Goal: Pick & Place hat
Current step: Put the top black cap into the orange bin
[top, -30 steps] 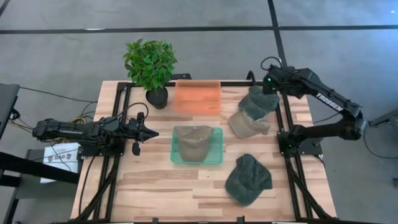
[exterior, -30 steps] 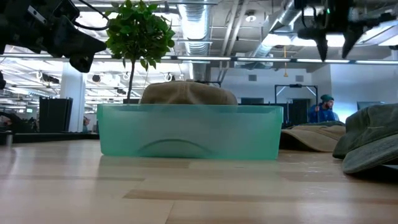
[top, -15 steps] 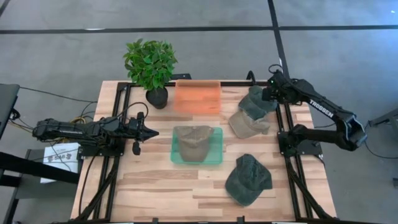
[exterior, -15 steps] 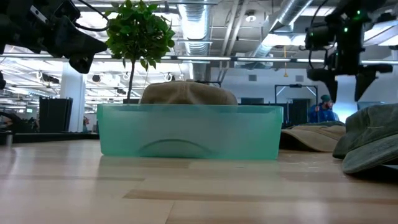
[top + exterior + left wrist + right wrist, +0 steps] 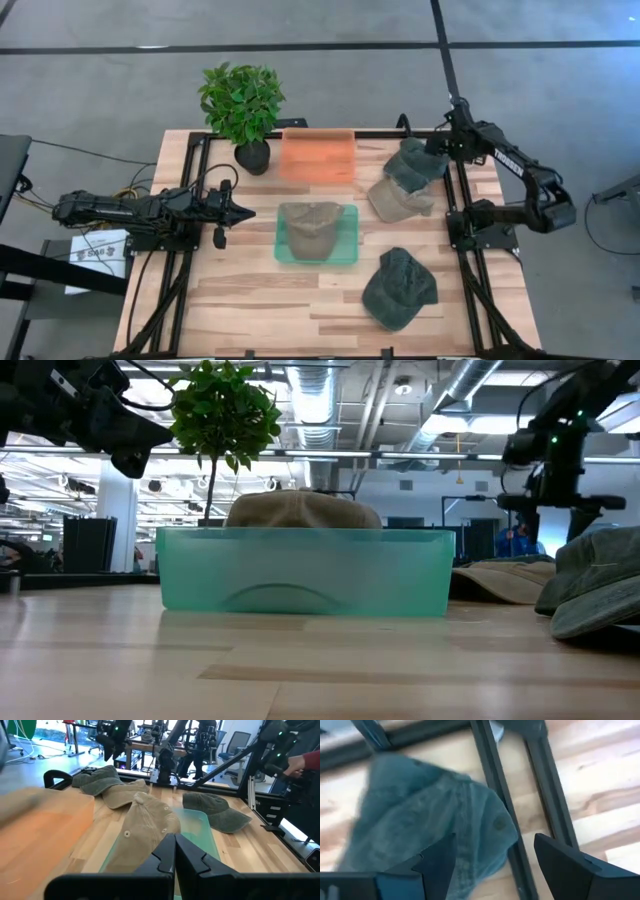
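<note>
Several caps lie about the table. A tan cap [image 5: 312, 228] sits in the teal bin [image 5: 350, 240]. At the far right, a grey-green cap [image 5: 413, 160] rests partly on another tan cap [image 5: 398, 200]. A dark green cap [image 5: 400, 290] lies near the front. My right gripper [image 5: 445, 148] hangs open just above the grey-green cap's [image 5: 435, 815] right edge, with a finger on either side of the crown and touching nothing. My left gripper [image 5: 240, 213] waits shut at the table's left, level with the teal bin [image 5: 197, 827].
An orange bin [image 5: 318, 155] stands at the far edge beside a potted plant [image 5: 243, 105]. Black frame rails [image 5: 502, 800] run under and beside the grey-green cap. Bare wood shows at the near left of the table [image 5: 230, 300]. A person's sleeve [image 5: 305, 762] is beyond the table.
My right gripper has come down toward the grey-green cap and shifted slightly toward the table's right edge, while the arm's elbow moved slightly left and toward the front. Its fingers have stayed open. The caps have not moved.
</note>
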You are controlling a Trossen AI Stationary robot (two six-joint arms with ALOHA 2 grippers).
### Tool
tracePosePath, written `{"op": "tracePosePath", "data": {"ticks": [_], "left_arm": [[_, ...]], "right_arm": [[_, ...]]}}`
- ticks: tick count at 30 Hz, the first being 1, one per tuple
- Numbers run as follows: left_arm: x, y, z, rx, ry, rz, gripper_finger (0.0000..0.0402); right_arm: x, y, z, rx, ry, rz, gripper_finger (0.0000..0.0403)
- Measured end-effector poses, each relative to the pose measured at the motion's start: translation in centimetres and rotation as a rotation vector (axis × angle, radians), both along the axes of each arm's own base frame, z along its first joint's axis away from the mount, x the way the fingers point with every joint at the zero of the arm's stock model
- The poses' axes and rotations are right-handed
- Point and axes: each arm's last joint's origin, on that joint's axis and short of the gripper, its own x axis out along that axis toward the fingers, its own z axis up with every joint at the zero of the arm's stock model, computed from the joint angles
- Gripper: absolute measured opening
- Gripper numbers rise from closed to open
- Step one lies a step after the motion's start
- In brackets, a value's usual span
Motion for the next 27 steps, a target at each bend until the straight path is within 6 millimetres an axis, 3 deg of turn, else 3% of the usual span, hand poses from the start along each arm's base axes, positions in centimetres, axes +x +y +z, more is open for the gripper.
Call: {"op": "tracePosePath", "data": {"ticks": [10, 22, 27], "left_arm": [[0.0, 0.0, 0.0, 0.000, 0.000, 0.000, 0.0000], [0.0, 0.0, 0.0, -0.022, 0.000, 0.003, 0.0000], [0.0, 0.0, 0.0, -0.022, 0.000, 0.002, 0.0000]], "right_arm": [[0.7, -0.7, -2.3, 0.110, -0.003, 0.013, 0.0260], [1.4, -0.6, -4.7, 0.079, -0.247, 0.067, 0.0260], [1.6, -0.4, -5.2, 0.071, -0.260, 0.080, 0.0237]]}}
